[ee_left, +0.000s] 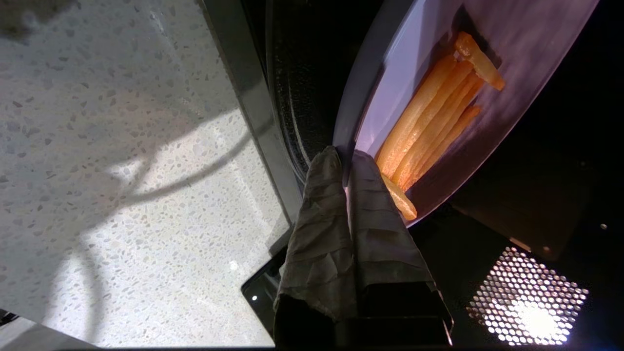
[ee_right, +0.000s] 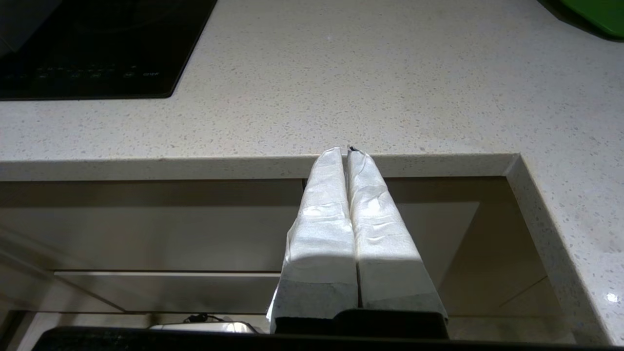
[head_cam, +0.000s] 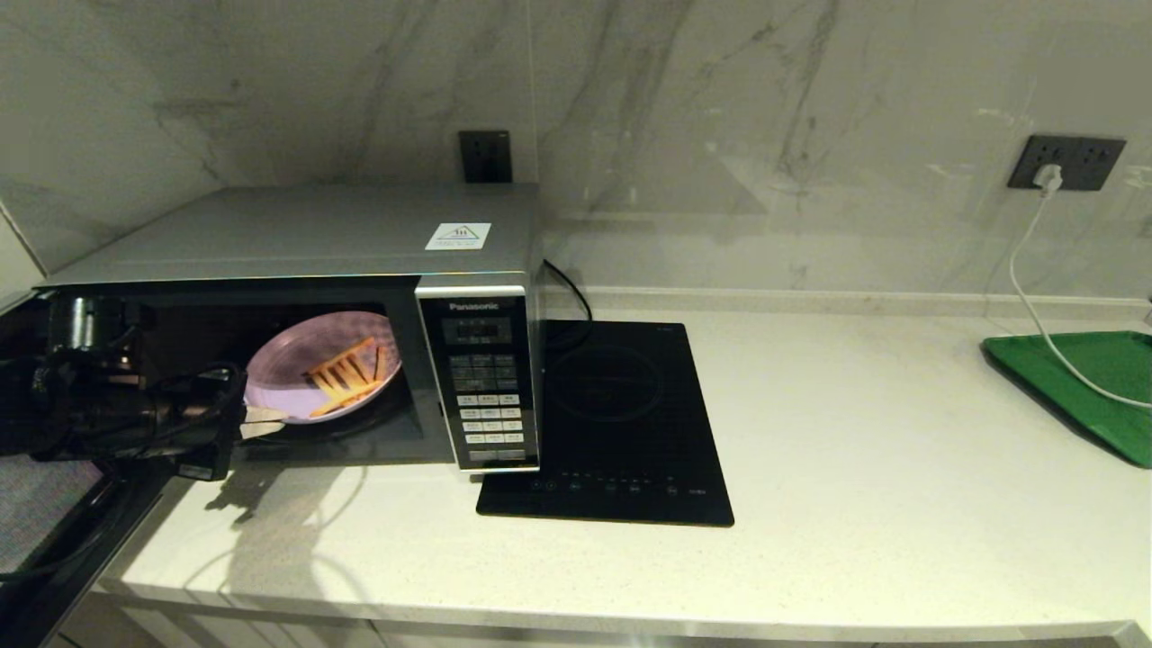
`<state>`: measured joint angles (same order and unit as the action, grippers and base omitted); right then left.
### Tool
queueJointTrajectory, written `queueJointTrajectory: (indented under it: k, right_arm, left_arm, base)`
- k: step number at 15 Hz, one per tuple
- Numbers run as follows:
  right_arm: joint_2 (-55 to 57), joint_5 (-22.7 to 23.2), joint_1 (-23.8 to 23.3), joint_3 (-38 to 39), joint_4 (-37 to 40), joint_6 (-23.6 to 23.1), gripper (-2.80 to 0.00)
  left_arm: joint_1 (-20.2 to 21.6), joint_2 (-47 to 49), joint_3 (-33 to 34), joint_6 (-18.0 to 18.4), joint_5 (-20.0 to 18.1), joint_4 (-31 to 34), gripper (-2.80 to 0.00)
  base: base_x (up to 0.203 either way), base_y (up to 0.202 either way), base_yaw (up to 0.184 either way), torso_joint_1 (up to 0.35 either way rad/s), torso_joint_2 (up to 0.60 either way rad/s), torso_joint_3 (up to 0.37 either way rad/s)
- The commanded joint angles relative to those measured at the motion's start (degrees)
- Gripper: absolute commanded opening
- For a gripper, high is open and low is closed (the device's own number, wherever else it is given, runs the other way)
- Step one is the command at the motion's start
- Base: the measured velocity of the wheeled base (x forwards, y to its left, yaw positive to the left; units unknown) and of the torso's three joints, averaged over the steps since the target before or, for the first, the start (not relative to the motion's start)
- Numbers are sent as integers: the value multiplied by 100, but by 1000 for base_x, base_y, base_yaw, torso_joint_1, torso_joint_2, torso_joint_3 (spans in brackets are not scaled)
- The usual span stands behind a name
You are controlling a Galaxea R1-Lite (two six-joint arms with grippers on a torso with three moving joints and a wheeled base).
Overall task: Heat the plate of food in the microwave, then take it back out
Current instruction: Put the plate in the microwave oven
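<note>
The silver-grey microwave (head_cam: 297, 236) stands at the counter's left with its door swung open to the left. Inside its dark cavity, the pale lilac plate of food (head_cam: 301, 360) is tilted, and its orange-yellow sticks (head_cam: 346, 373) have slid together. My left gripper (head_cam: 263, 420) reaches into the opening and is shut on the plate's near rim. In the left wrist view the taped fingers (ee_left: 317, 204) pinch the rim of the plate (ee_left: 390, 63) beside the sticks (ee_left: 429, 122). My right gripper (ee_right: 347, 152) hangs shut and empty in front of the counter's front edge; it does not show in the head view.
A flat black induction hob (head_cam: 621, 423) lies right of the microwave. A green tray (head_cam: 1093, 382) sits at the far right under a white cable (head_cam: 1035, 306) from a wall socket. The open microwave door (head_cam: 45, 522) juts out at the lower left. The pale counter (head_cam: 900, 468) spreads between.
</note>
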<state>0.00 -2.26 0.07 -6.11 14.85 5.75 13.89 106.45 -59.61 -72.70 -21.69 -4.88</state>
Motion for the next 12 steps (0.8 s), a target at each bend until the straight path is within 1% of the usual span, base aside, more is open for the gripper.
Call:
queueJointTrajectory:
  k: [1,11,12]
  right_arm:
    - [9,-3,1,-4,9,5,-280]
    - [9,-3,1,-2,9,5,-280]
    - [9,-3,1,4,9,5,-280]
  left_arm:
    - [-9,113,-7,-42,-10,-5,-280]
    - [-20,177,0,-51,7,-5,-280]
    - [-35,180,-10,-42,11,-5,0]
  base:
    - [0,0,0,0,0,0]
    - [0,0,0,0,0,0]
    - [0,0,0,0,0,0]
